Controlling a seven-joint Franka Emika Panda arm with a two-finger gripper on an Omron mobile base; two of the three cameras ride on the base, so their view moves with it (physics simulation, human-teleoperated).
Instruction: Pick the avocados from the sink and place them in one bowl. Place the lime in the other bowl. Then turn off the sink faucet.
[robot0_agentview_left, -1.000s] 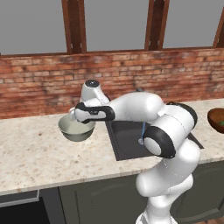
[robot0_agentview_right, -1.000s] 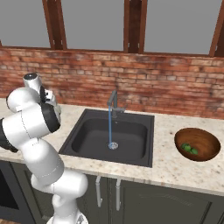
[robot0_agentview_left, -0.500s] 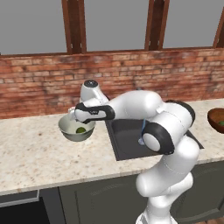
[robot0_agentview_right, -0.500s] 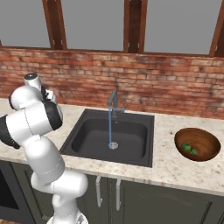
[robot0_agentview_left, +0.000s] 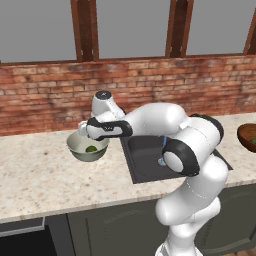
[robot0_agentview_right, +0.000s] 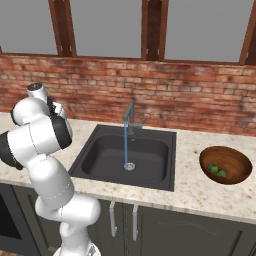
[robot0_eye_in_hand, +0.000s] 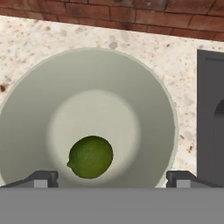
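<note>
The left base view looks forward and down from behind the arm's left side, across the speckled beige stone counter (robot0_agentview_left: 40, 180) to the red brick wall (robot0_agentview_left: 45, 95); the pale grey-green glossy bowl (robot0_agentview_left: 80, 148) sits mid-frame and the dark grey recessed sink (robot0_agentview_left: 145, 155) is partly behind the arm. The right base view looks from behind the arm's right side, facing the same wall, with the sink (robot0_agentview_right: 107, 155) central and the dark reddish-brown wooden bowl (robot0_agentview_right: 235, 167) at right. Both share sink, counter and wall. The hand view hangs close above the pale bowl (robot0_eye_in_hand: 144, 96), looking nearly straight down into it, with the sink's edge (robot0_eye_in_hand: 210, 109) at its right.
</note>
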